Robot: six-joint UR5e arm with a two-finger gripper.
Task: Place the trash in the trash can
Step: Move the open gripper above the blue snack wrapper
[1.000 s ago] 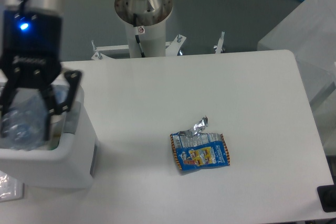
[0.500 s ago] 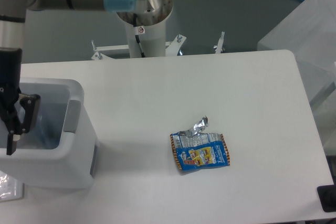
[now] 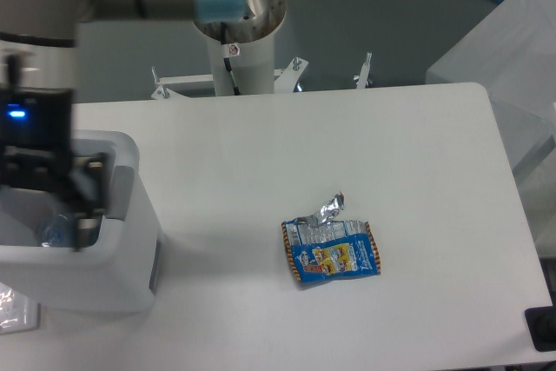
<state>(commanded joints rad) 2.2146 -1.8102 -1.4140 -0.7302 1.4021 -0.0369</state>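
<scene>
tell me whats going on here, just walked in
A robot arm is clearing trash off a white table. Its pincer hangs over the boxy white plastic bin at the left edge, and a crushed clear plastic bottle shows inside the bin. The pincer is open. The flat blue-and-yellow snack wrapper with torn silver foil lies untouched near the middle of the table, not yet binned.

A white table (image 3: 391, 171) is seen. The snack wrapper (image 3: 334, 255) is printed blue and yellow, with crinkled silver foil at its far edge. The trash can (image 3: 122, 241) at the left is coloured white, with a grey side panel.
</scene>
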